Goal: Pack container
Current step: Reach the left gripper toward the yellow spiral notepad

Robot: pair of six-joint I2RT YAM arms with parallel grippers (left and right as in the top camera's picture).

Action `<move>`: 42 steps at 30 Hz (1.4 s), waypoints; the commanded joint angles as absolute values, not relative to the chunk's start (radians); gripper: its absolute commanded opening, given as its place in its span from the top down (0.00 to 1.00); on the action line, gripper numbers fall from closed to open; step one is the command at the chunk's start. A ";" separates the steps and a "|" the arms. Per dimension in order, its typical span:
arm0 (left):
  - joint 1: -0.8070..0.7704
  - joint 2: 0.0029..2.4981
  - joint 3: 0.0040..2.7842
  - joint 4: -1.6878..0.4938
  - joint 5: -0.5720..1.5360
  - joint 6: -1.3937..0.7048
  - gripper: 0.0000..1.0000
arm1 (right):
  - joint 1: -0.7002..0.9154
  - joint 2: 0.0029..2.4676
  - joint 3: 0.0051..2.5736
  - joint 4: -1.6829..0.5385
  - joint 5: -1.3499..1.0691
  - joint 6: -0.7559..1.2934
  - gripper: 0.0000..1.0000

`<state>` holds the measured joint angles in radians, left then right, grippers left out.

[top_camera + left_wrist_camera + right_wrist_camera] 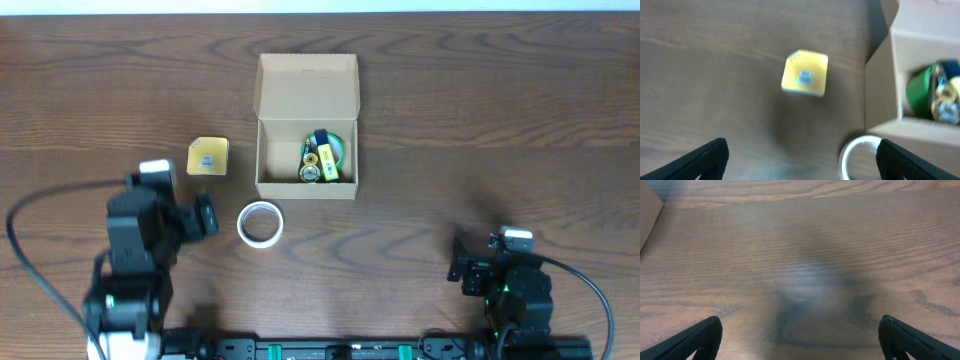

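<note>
The tan cardboard container (pixel 306 110) stands at the table's middle back with its flap lid open, holding a green roll and yellow items (pixel 323 157). It also shows at the right of the left wrist view (pixel 880 75). A small yellow square pad (pixel 207 156) lies left of it, and shows in the left wrist view (pixel 805 73). A white tape ring (pixel 260 222) lies in front of the box, beside my left gripper's right finger in the left wrist view (pixel 852 155). My left gripper (pixel 205 217) (pixel 800 160) is open and empty. My right gripper (pixel 470 268) (pixel 800 340) is open and empty over bare wood.
The wooden table (pixel 480 120) spreads to all sides. A corner of the box shows at the top left of the right wrist view (pixel 649 217). Black cables run from both arms near the front edge.
</note>
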<state>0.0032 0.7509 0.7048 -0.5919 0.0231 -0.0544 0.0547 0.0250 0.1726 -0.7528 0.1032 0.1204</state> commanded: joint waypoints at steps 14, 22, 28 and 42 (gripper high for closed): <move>0.000 1.287 1.009 -0.567 0.043 -0.066 0.05 | 0.048 0.018 0.165 -0.755 0.101 0.107 0.01; 0.002 1.429 1.111 -0.582 0.042 -0.056 0.05 | 0.048 0.018 0.165 -0.755 0.101 0.107 0.01; 0.014 1.524 1.216 -0.667 0.044 -0.057 0.05 | 0.048 0.018 0.165 -0.755 0.101 0.107 0.01; 0.073 1.780 1.306 -0.684 0.105 -0.060 0.05 | 0.048 0.018 0.165 -0.755 0.101 0.107 0.01</move>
<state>0.0719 1.7473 1.2816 -0.6804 0.0982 -0.0559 0.0547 0.0250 0.1726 -0.7528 0.1028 0.1204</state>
